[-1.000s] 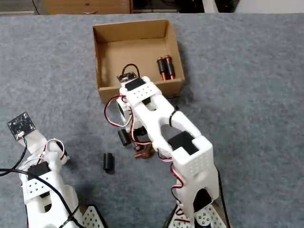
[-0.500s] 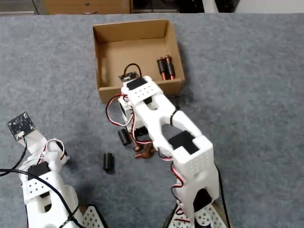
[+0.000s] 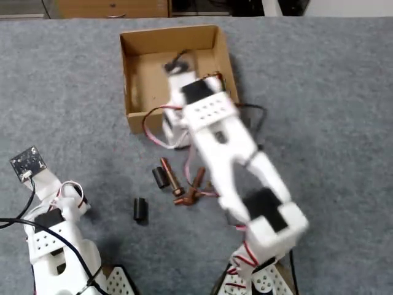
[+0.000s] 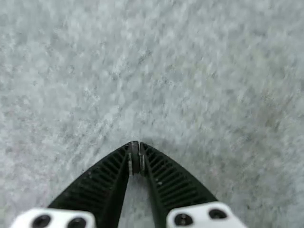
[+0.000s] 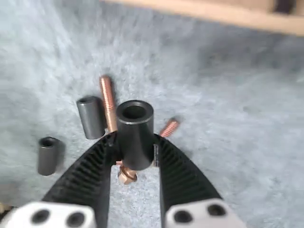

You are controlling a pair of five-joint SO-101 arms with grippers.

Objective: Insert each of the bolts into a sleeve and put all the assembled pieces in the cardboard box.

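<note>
The right tool (image 5: 134, 141) clamps a black sleeve (image 5: 135, 118) above the grey counter (image 5: 228, 118), near the cardboard box (image 3: 138, 49). Loose bolts (image 3: 170, 177) and two other sleeves (image 3: 140, 209) lie on the counter. The left tool (image 4: 135, 156) is closed on nothing

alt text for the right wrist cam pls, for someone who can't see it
The right hand grips a black cylindrical sleeve, open end toward the camera, over grey carpet. On the carpet lie a second black sleeve, a third black sleeve and copper-coloured threaded bolts, with an edge of the brown cardboard box beyond.
</note>
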